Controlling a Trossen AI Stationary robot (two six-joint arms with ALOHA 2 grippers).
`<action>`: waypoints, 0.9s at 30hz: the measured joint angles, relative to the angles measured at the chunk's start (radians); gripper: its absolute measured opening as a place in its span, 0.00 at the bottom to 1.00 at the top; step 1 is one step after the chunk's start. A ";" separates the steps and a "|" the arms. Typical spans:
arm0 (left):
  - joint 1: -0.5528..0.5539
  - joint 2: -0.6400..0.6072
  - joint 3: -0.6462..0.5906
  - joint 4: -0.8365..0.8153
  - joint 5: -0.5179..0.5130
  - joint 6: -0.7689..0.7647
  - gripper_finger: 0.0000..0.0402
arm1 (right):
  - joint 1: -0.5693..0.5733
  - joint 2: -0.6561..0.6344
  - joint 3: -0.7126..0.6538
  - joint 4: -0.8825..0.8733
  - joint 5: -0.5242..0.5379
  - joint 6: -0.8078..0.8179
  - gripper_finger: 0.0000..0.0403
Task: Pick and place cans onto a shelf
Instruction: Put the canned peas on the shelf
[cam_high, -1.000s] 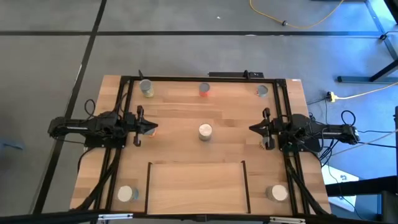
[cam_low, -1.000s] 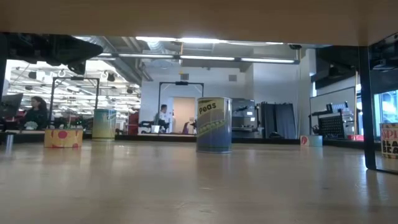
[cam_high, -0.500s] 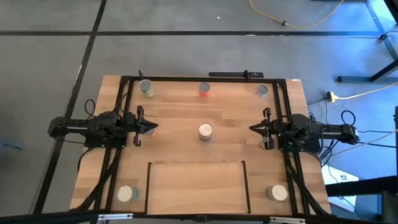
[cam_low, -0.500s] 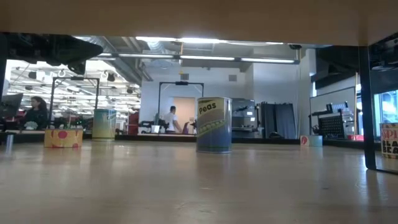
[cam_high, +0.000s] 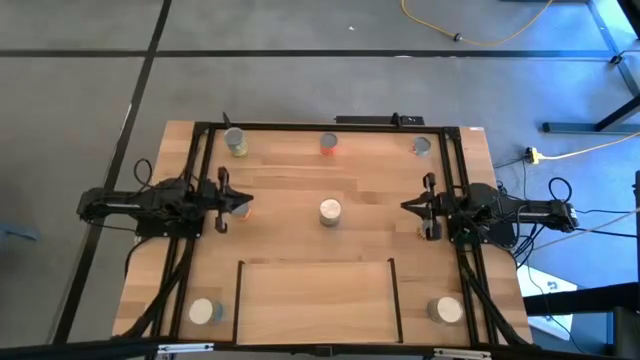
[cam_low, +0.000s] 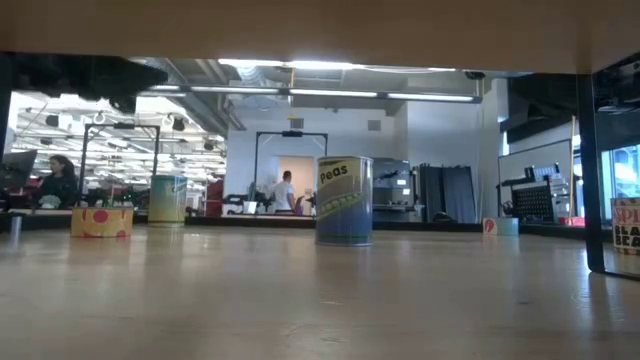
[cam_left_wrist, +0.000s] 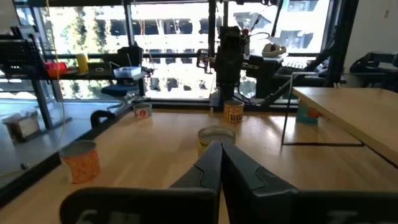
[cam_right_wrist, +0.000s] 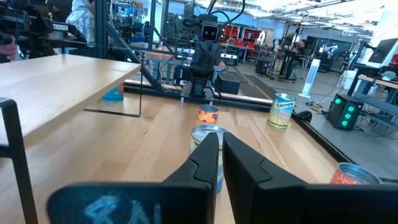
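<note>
Several cans stand upright on the wooden tabletop. One with a cream top (cam_high: 330, 211) stands at the centre and reads "Peas" in the low view (cam_low: 344, 200). Three stand along the far edge (cam_high: 235, 142) (cam_high: 329, 144) (cam_high: 421, 146), and two at the near corners (cam_high: 204, 312) (cam_high: 446, 311). The shelf (cam_high: 318, 300), a light-wood panel with black bars on three sides, lies at the near middle. My left gripper (cam_high: 247, 205) is shut and points level at the centre can from the table's left. My right gripper (cam_high: 404, 206) is shut and points level at it from the right. Both are well short of it and hold nothing.
Black frame bars (cam_high: 200, 180) (cam_high: 458, 180) run along the table's left, right and far sides. The wrist views show the shelf panel (cam_left_wrist: 348, 106) raised on thin black bars. A small can stands by each arm (cam_left_wrist: 233, 112) (cam_right_wrist: 208, 114). A person (cam_low: 285, 190) moves in the room behind.
</note>
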 joint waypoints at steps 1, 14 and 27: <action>0.000 0.001 0.018 0.000 -0.013 0.008 0.00 | 0.000 0.000 0.000 0.009 0.000 -0.004 0.07; 0.000 0.157 0.410 -0.368 -0.293 0.008 0.00 | 0.000 0.000 0.136 -0.071 0.281 -0.044 0.07; 0.000 0.554 0.835 -0.612 -0.479 -0.078 0.00 | 0.000 0.163 0.453 -0.367 0.369 0.164 0.07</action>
